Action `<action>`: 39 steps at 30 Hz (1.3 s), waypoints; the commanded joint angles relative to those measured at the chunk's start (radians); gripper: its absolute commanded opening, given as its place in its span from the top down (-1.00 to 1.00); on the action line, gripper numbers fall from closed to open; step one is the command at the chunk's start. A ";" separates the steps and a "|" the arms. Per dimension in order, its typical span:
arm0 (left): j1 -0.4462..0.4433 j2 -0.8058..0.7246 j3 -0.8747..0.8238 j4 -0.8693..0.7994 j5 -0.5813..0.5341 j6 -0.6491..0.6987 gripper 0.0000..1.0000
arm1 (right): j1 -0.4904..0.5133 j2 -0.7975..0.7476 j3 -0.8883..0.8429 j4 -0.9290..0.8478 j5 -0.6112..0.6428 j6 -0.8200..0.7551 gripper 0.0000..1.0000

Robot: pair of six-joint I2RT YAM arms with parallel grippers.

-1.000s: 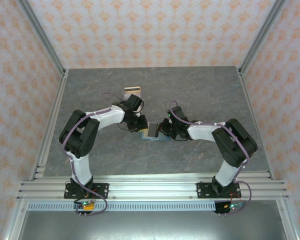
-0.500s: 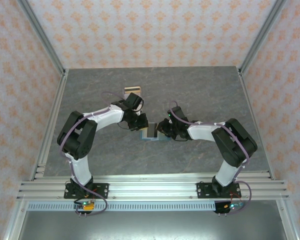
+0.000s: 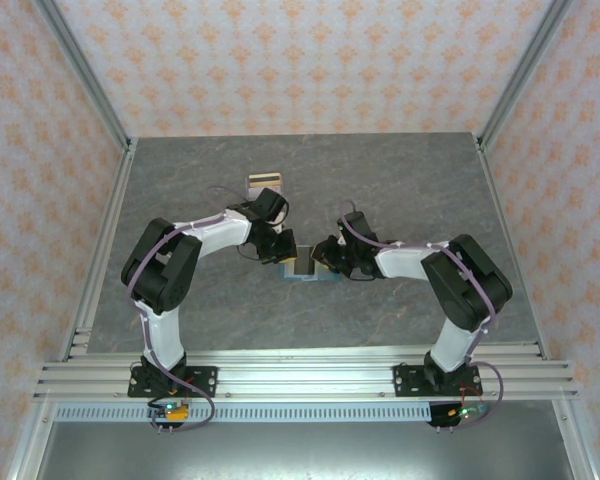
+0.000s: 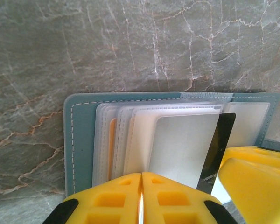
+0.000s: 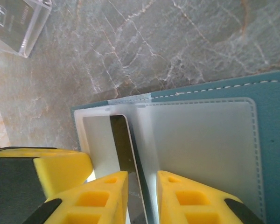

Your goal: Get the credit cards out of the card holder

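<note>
Left wrist view: left fingers point(image 4: 112, 203) closed over the card holder point(image 4: 79, 140); right fingers point(image 5: 189, 200) straddle a striped card point(image 5: 122, 142) standing in it, grip cannot be told.

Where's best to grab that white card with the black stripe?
Probably pinch the card by its free end, clear of the sleeves, one finger on each flat face, coming down from above the holder. It is thin and tilted up, so only its faces offer a hold.

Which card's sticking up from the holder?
The white card with the dark stripe, tilted up between the fingers of the right tool; the orange card lies tucked flat in its sleeve.
</note>
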 commanded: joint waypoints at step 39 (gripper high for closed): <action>-0.001 -0.070 -0.003 0.026 -0.006 -0.052 0.04 | -0.011 -0.231 -0.033 -0.111 0.123 -0.121 1.00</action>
